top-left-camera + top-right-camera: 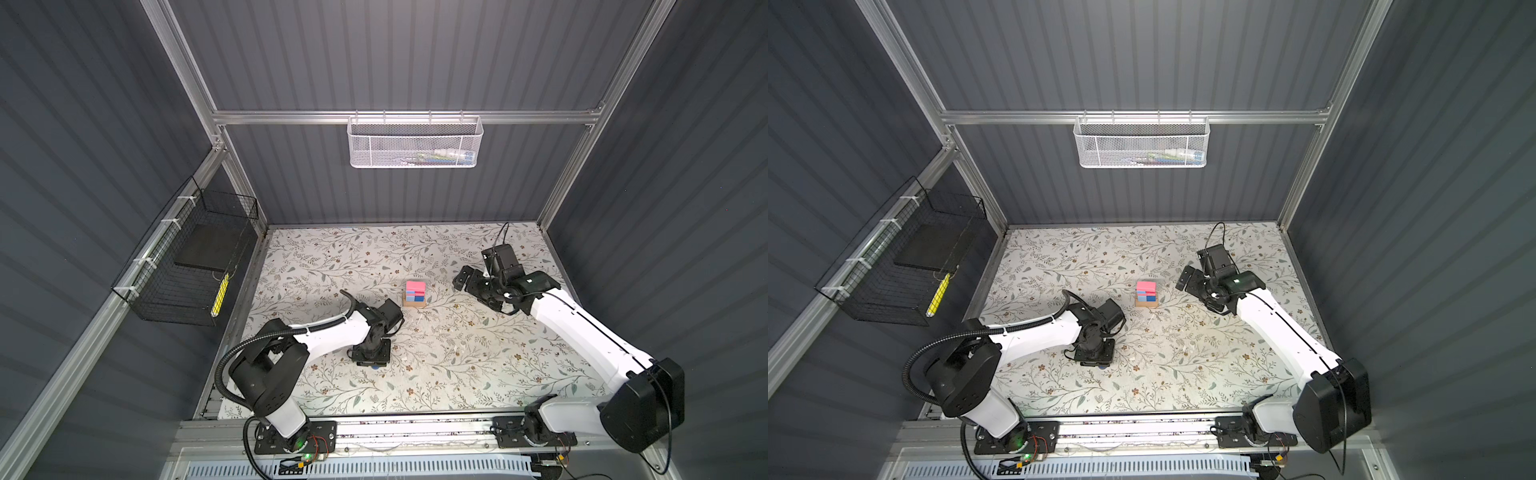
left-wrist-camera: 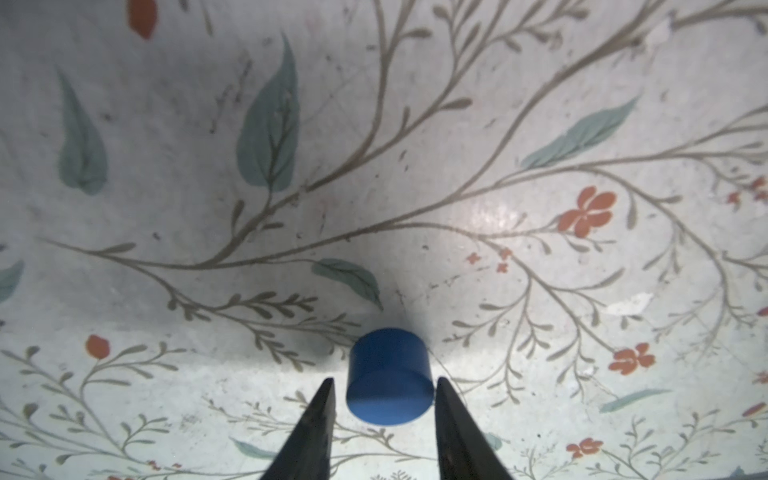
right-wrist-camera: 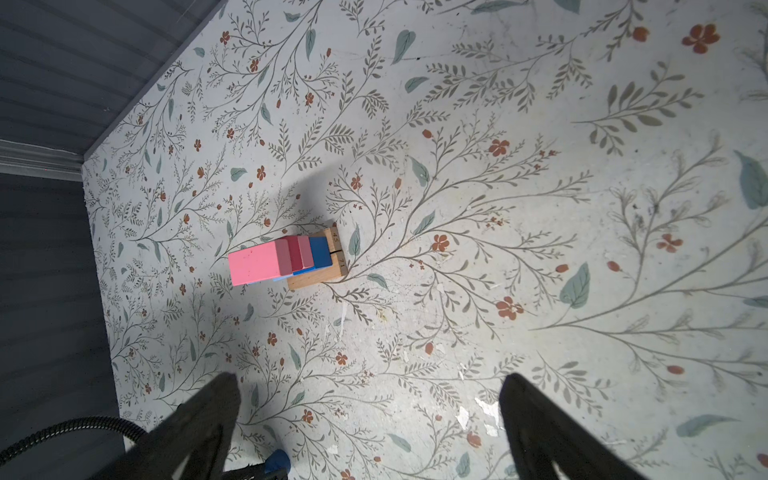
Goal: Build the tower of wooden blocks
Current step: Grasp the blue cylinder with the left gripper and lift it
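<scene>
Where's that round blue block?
The dark blue disc rests on the table between the fingers of the left gripper; in both top views that gripper is left of the tower.

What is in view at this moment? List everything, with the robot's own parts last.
tower: one stack; tan base, blue and red cubes, pink oblongs on top; mid-table.
dark blue disc: one; on the table, apart from the tower.
table: one; floral cover.
white mesh basket: one; on the rear rail, contents unclear.
black wire basket: one; left wall, holds a black slab and a yellow item.
left arm, right arm: two; white with black joints.
left end effector: black; straddles the disc, grip unclear.
right end effector: black; open, empty, right of the tower.
</scene>
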`<state>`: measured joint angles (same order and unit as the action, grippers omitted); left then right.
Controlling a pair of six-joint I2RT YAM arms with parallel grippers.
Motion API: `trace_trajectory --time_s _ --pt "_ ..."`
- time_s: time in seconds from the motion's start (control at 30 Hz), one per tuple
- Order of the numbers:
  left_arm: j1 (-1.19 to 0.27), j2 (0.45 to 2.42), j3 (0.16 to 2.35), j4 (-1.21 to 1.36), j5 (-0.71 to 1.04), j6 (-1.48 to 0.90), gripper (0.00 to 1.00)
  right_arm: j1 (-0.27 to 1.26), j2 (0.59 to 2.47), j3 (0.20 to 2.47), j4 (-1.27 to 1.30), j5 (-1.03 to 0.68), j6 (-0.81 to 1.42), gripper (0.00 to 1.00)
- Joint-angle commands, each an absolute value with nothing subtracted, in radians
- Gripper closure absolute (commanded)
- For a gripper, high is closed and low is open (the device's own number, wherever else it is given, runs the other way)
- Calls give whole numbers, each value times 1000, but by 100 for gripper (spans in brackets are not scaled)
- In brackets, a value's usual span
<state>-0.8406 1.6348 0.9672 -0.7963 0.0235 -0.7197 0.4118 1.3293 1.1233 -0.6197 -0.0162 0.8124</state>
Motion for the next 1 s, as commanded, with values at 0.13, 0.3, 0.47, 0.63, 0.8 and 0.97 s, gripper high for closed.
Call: trace_trajectory --time_s 0.13,0.3,0.47,0.63,0.8,0.97 --pt "-851 1652 945 -782 43 -736 63 406 1327 1110 -619 -14 830 1" --pt "-853 1652 943 -775 43 -744 71 406 1325 1112 -624 -11 829 1" --pt "-854 1657 965 -791 35 -741 79 407 1321 1111 -624 -11 831 1" --pt "-854 1660 1063 -874 19 -708 79 404 1316 1115 -632 -5 820 1" --pt "-853 1694 1244 -1007 -35 -636 79 392 1315 1114 -637 -7 806 1" --pt "-853 1798 1521 -1174 -80 -545 77 372 1321 1113 -641 -27 786 1"
